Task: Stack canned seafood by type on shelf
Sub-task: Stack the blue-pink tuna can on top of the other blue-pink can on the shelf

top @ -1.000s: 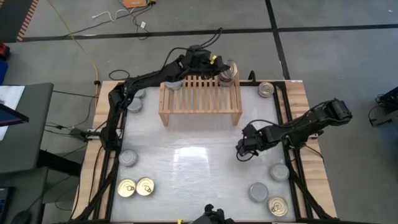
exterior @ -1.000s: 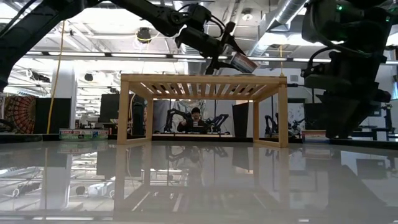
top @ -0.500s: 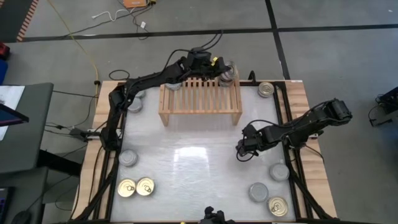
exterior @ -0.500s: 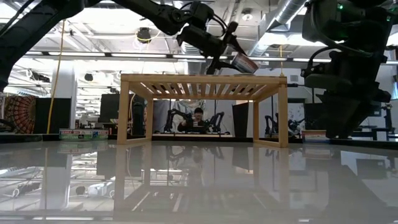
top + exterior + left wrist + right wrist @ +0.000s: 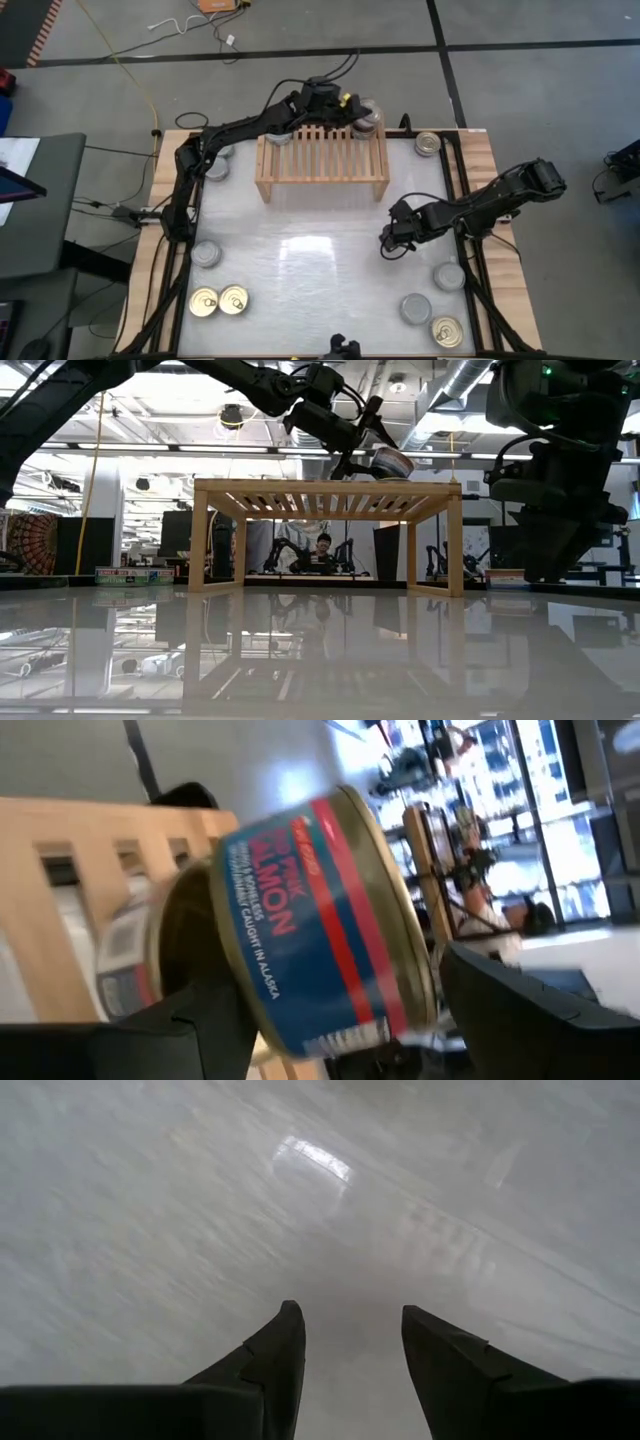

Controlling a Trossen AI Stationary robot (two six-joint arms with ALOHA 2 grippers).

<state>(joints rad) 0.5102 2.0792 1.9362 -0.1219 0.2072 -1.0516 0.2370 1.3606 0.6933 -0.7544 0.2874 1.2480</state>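
Worktop [image 5: 320, 255]: pale and glossy; loose tins lie near its edges, two gold-topped ones [image 5: 218, 300] at the near left corner, grey-topped ones [image 5: 416, 308] at near right.
Right gripper [image 5: 386, 245]: waiting low over bare worktop right of centre, fingers [image 5: 268, 1363] parted and empty.
Shelf [image 5: 322, 160]: light-wood slatted rack at the far middle of the worktop; a tin already rests at its far right corner.
Left gripper [image 5: 352, 110]: at the shelf's far right corner, open around a salmon can [image 5: 320, 920], which is tipping down onto the tin already there.
Can appearance: round, flat, blue wrapper with a red stripe, metal rims.
Handling judgement: rigid and fairly dense for its size; smooth wall likely slippery, so grip across the side wall, clear of the rims.
Risk judgement: a tilted release could let it slide off the lower tin.
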